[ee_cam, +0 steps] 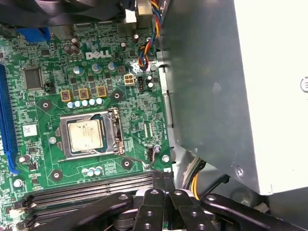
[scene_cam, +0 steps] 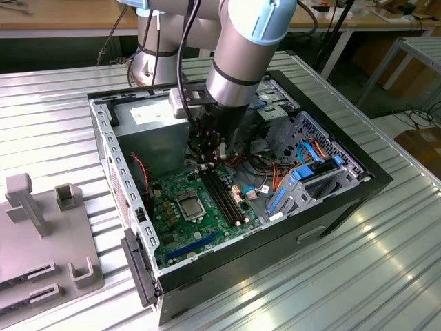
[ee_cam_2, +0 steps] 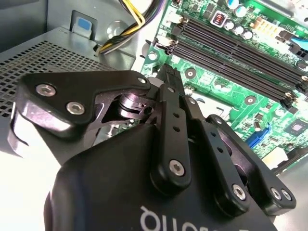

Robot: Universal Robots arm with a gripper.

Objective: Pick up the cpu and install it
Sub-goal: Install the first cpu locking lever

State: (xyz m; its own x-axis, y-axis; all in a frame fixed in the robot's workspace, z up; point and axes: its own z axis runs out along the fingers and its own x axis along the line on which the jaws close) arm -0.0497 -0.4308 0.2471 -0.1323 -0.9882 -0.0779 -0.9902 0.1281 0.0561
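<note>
The cpu [ee_cam: 85, 135] lies flat inside its black-framed socket [ee_cam: 63, 153] on the green motherboard [ee_cam: 43, 62], with the silver top facing up and the metal frame around it. So the chip is already sitting in its place, as far as I can judge. In the exterior view the cpu [scene_cam: 187, 204] is seen in the middle of the motherboard [scene_cam: 165, 189], in the open computer case [scene_cam: 358, 181] that lies on the ribbed metal table [scene_cam: 55, 103]. The gripper [scene_cam: 204, 163] hangs over the board, at about 1 o'clock from the chip in that view, just above the long black memory slots [scene_cam: 224, 196]. It holds nothing; its two fingers [ee_cam: 159, 180] are pressed together at the tips, so it is clenched and empty. In the second wrist view the closed gripper [ee_cam_2: 166, 72] points down to the motherboard [ee_cam_2: 226, 82] beside the memory slots [ee_cam_2: 240, 53]. The chip is square, so it has no long axis. The grey power supply box [ee_cam: 231, 86] stands close beside the gripper, with coloured cables [ee_cam: 144, 57] near the board's edge. The gripper is near the socket but not touching it.
</note>
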